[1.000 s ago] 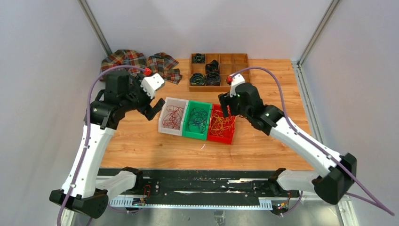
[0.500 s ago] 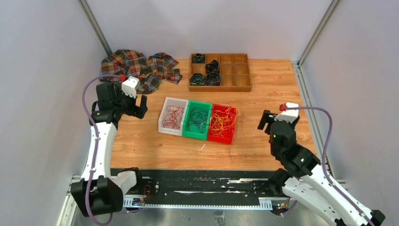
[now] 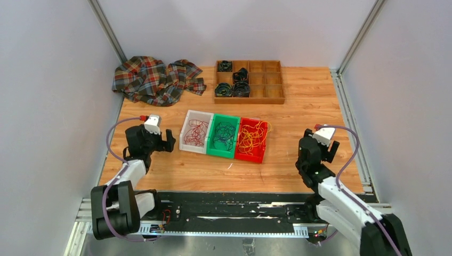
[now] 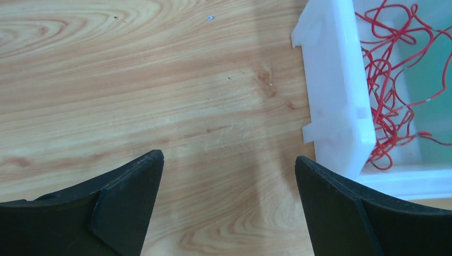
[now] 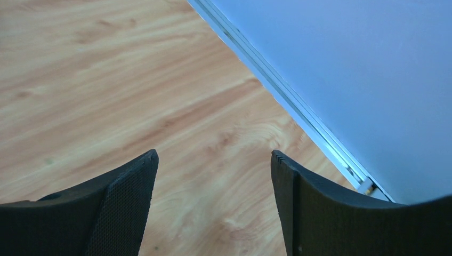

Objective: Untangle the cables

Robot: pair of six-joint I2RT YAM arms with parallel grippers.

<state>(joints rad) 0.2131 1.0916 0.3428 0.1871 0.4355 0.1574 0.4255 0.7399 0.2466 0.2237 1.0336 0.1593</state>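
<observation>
Pale walls stood around a wooden counter (image 3: 160, 165). A checked cloth (image 3: 152, 80) lay bunched in the far left corner, out of the way. Next to it sat a wooden tray (image 3: 273, 90) with black coils (image 3: 234, 85) in some of its boxes.

Three bins stood side by side in the middle, where both arms could reach: a white bin (image 3: 183, 140), a green bin (image 3: 219, 153) and a red bin (image 3: 250, 158). The cables lay sorted by colour, so the job looked about done. The red cables (image 3: 197, 132) were in the white bin, the dark cables (image 3: 226, 134) in the green bin and the yellow cables (image 3: 251, 137) in the red bin. Each bunch was loose and loopy.

The left fingers (image 3: 164, 141) hung low just beside the white bin, spread apart and holding nothing. The right fingers (image 3: 319, 145) hung low near the right edge, well apart from the bins, also spread wide and empty. Both arms were folded close to their bases, maybe to rest.
</observation>
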